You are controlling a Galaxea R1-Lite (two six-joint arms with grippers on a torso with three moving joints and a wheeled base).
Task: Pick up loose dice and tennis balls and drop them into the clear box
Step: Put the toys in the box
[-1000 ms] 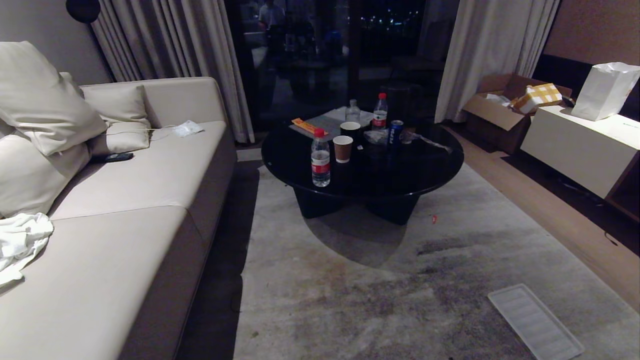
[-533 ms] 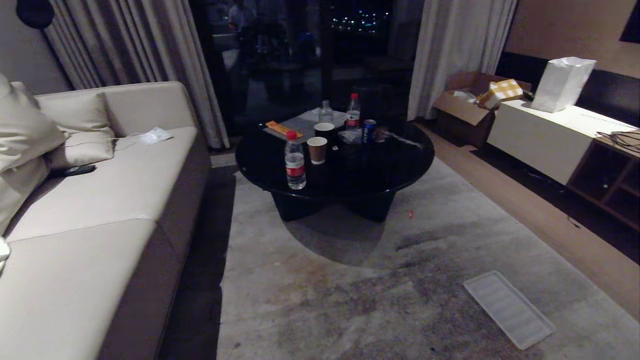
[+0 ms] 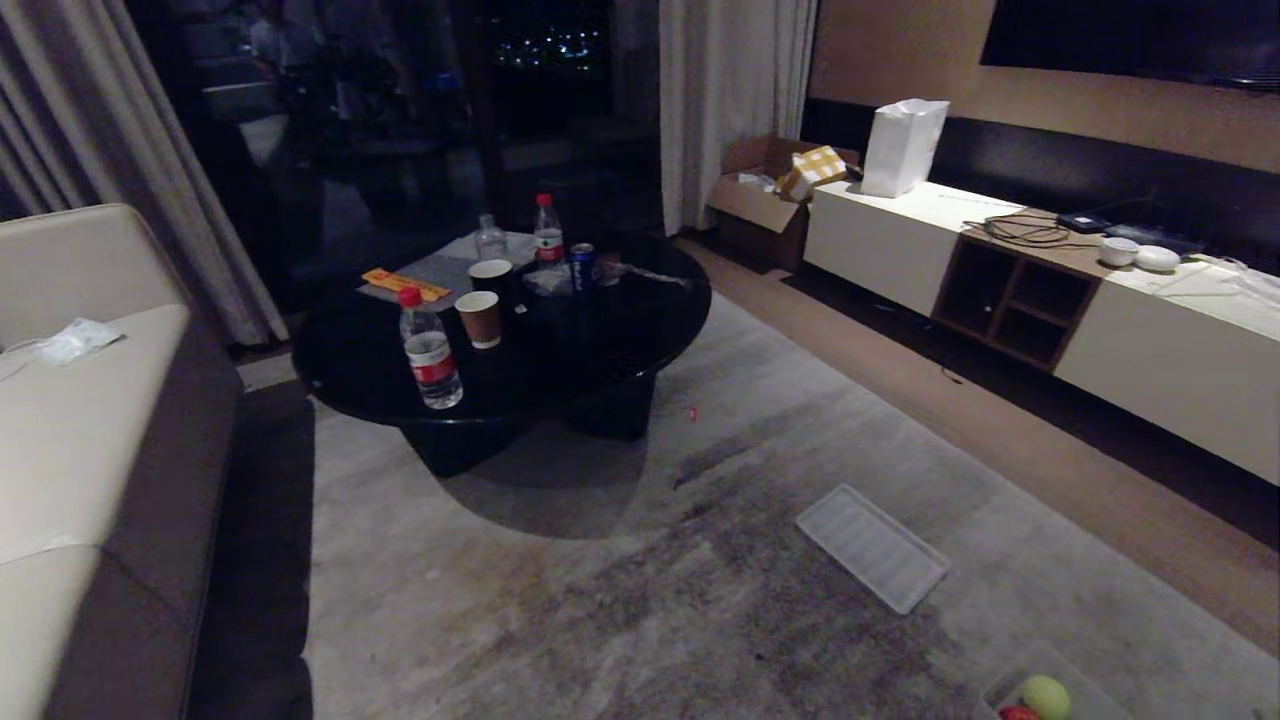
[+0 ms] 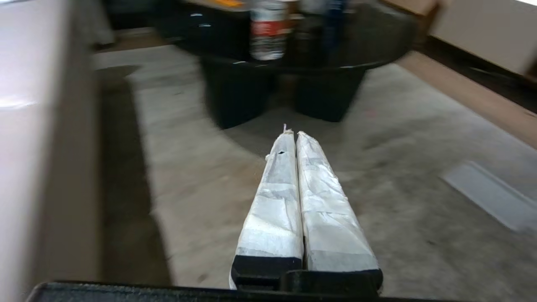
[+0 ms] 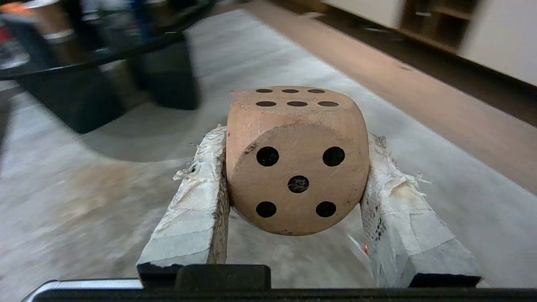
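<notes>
Camera's swung right since before, bringing the clear box [image 3: 1075, 675] into the bottom corner! Right gripper [image 5: 295, 138] clamps the tan die [image 5: 297, 159]; left gripper [image 4: 292, 136] hangs with jaws together.

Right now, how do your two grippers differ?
The right gripper has its fingers spread and clamped on a tan die, one against each side; the left gripper has its fingers pressed together and holds nothing. Both have fingers wrapped in white tape and hang above the grey carpet.
</notes>
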